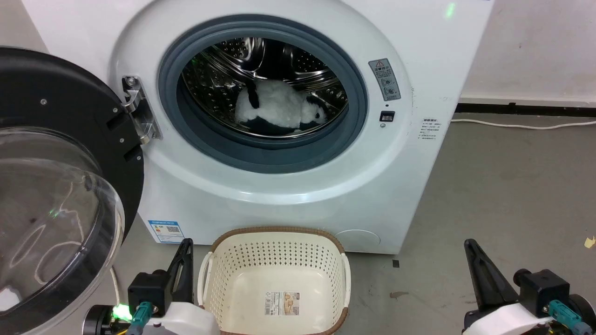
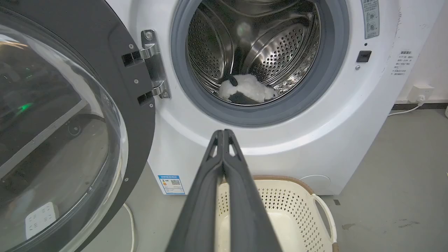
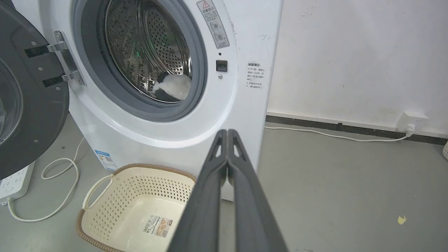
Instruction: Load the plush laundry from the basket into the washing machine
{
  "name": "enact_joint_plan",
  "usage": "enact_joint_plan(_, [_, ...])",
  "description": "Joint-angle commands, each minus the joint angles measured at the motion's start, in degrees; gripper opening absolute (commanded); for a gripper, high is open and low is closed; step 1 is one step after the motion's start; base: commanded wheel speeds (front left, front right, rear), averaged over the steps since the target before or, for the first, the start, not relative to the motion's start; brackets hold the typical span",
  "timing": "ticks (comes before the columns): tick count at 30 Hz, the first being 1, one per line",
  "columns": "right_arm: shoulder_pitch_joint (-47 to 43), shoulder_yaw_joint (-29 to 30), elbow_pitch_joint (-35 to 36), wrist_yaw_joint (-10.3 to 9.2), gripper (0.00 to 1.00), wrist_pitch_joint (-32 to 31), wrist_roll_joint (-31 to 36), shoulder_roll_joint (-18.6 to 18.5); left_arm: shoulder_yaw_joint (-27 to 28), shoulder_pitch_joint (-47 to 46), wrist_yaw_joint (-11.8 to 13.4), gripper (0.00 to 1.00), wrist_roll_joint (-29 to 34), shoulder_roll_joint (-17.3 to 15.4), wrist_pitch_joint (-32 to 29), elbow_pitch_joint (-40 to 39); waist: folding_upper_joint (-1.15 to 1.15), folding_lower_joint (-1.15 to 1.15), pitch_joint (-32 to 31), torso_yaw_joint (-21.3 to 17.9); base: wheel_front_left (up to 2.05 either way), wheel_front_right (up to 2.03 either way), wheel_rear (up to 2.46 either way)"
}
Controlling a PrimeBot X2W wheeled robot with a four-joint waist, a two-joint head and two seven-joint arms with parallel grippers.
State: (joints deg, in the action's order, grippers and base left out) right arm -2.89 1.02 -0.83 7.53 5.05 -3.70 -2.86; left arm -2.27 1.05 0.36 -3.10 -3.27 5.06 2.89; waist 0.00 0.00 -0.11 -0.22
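The left gripper [image 2: 223, 134] has its two dark fingers pressed flat together with nothing between them, rising from the bottom middle of its wrist view. The right gripper [image 3: 227, 133] is pinched together and empty in the same way. Both sit low in the head view, one at each side of the basket [image 1: 274, 231], which holds nothing but the paper label [image 1: 282, 303] on its bottom.

The plush laundry [image 1: 279, 109] lies on the floor of the drum [image 1: 279, 56], in the upper middle of the head view, so I judge the loading done. The sensible thing now is to keep both arms clear of the basket and confirm the toy sits wholly behind the grey door ring [image 1: 260, 158] (a trailing limb would catch in the door).

The ring's lower lip hides the panda's underside. Its face seems to point right, though glare blurs it. The door [image 1: 56, 209] is cut off at the left edge.
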Motion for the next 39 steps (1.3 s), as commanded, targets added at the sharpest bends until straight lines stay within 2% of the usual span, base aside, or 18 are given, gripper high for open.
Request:
enact_joint_plan(1, [1.03, -0.18, 0.37, -0.03, 0.00, -0.35, 0.59, -0.01, 0.36, -0.67, -0.09, 0.00, 0.47, 0.02, -0.39, -0.51, 0.00, 0.00, 0.00, 0.01, 0.00, 0.00, 0.00])
enact_joint_plan(39, [2.84, -1.00, 0.82, -0.04, 0.00, -4.94, 3.63, -0.01, 2.23, -1.04, -0.35, 0.00, 3.04, 0.38, -4.95, -2.84, 0.00, 0.00, 0.11, 0.22, 0.00, 0.00, 0.00])
